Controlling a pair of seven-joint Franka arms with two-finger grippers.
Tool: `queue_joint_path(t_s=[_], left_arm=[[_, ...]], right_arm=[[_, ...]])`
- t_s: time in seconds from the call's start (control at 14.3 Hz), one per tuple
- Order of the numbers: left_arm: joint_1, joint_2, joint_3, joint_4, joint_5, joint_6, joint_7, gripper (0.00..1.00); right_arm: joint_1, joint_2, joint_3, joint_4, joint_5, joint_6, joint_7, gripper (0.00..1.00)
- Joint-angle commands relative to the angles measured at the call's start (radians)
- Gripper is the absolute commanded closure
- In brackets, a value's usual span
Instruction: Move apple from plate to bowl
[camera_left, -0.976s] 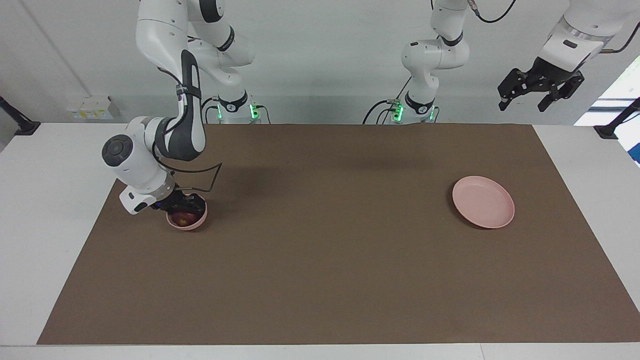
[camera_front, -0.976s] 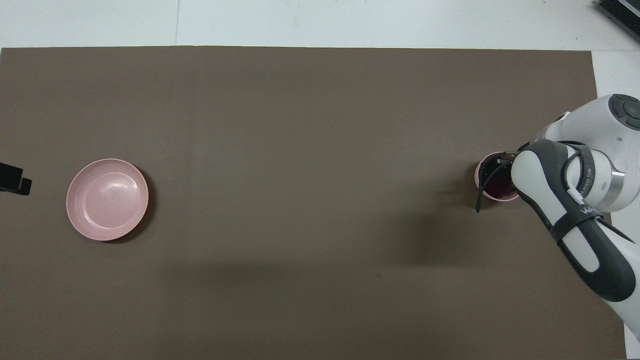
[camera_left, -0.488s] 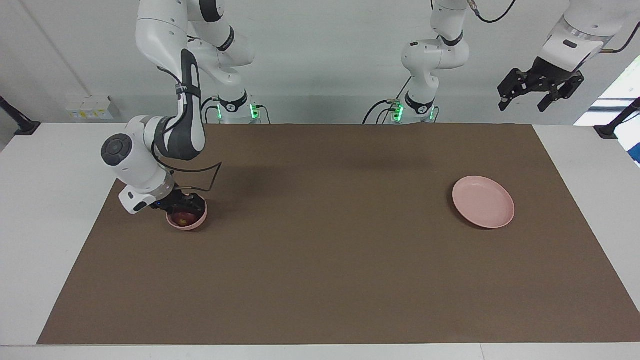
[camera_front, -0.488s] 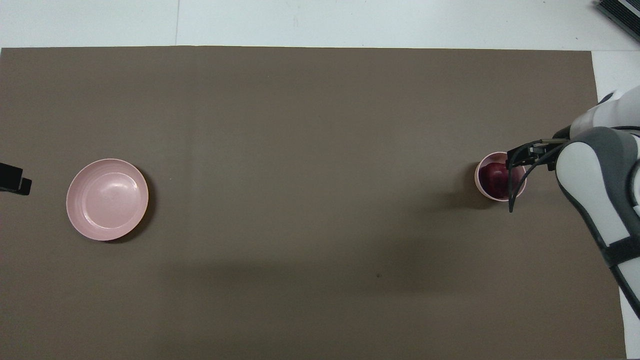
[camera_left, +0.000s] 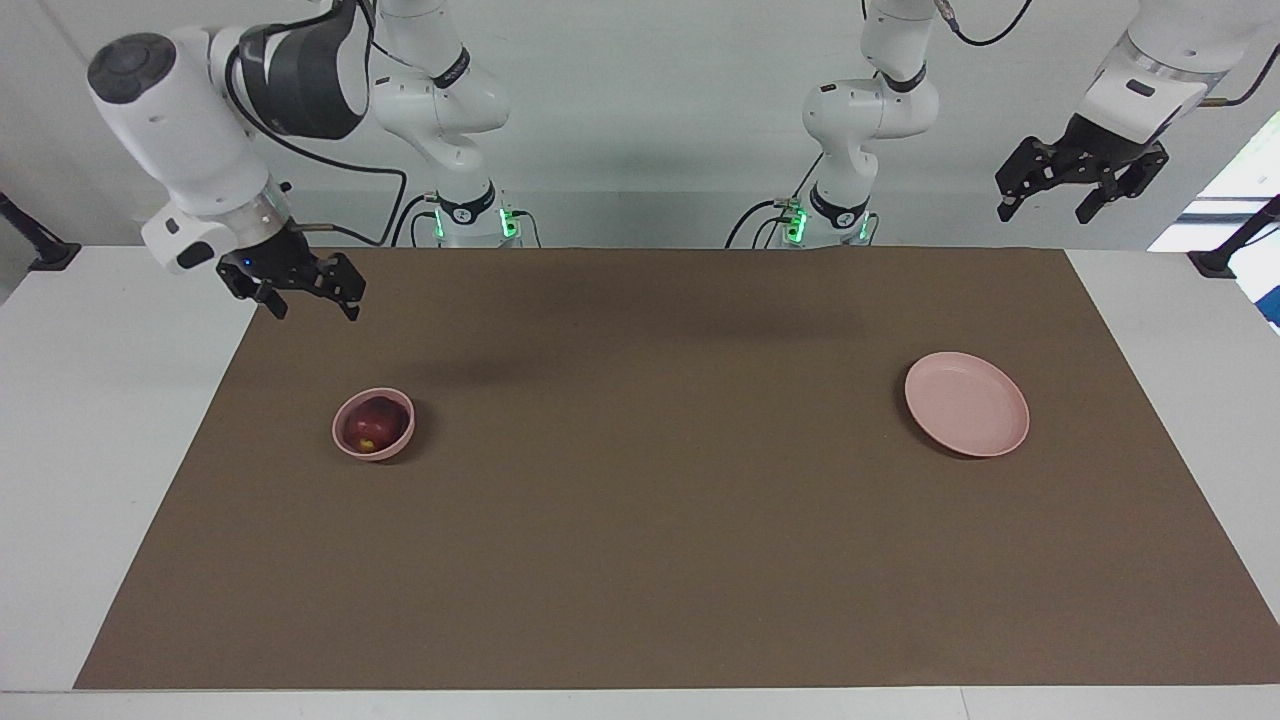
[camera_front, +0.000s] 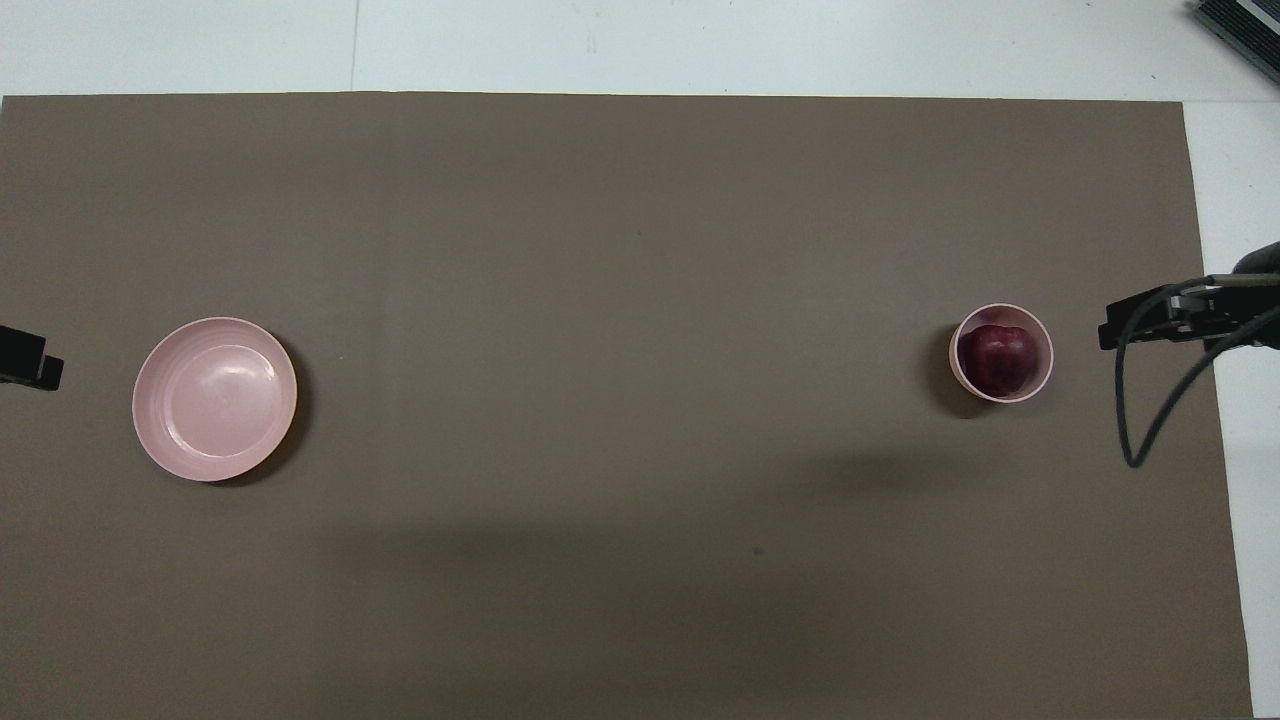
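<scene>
Apple (camera_left: 371, 425) sits in the bowl (camera_left: 346, 441).
Right gripper (camera_left: 312, 303), fingers apart, hangs above the bowl (empty); left gripper (camera_left: 1046, 208), likewise spread, waits well apart from the plate (camera_left: 1008, 432).

We see a brown mat (camera_left: 660, 520) covering most of the white table (camera_left: 90, 420), whose bare surface shows as a margin around the mat on every side but the robots'. At the table edge nearest the robots, toward the right arm's end of the mat, a white socket box (camera_left: 180, 215) sits against the pale wall (camera_left: 650, 120). A black clamp foot (camera_left: 45, 250) rests on the table just off that same end of the mat, and a second black clamp foot (camera_left: 1225, 260) rests off the mat's left-arm end.
</scene>
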Motion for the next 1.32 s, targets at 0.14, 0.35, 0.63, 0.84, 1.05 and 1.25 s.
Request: queue_joint_path(t_s=[0.14,0.35,0.63,0.84,1.05,1.25], left_arm=[[0.009,-0.023,-0.002,-0.027,0.001,0.003,0.009,0.00],[0.009,-0.023,-0.002,-0.026,0.001,0.003,0.009,0.00],[0.009,-0.023,-0.002,-0.026,0.001,0.003,0.009,0.00],[0.009,-0.023,-0.002,-0.026,0.001,0.003,0.009,0.00],[0.009,-0.023,-0.002,-0.026,0.001,0.003,0.009,0.00],[0.009,-0.023,-0.002,-0.026,0.001,0.003,0.009,0.00]], right_arm=[[-0.004,0.012,0.008,0.145,-0.008,-0.148,0.058,0.00],[-0.005,-0.070,0.008,0.146,-0.001,-0.178,0.060,0.00],[-0.018,-0.138,0.005,0.035,-0.008,-0.167,0.043,0.00],[-0.006,-0.155,0.006,0.014,-0.023,-0.176,0.043,0.00],[0.039,-0.144,0.009,0.052,-0.084,-0.176,0.002,0.00],[0.047,-0.144,0.006,0.058,-0.071,-0.173,0.008,0.00]])
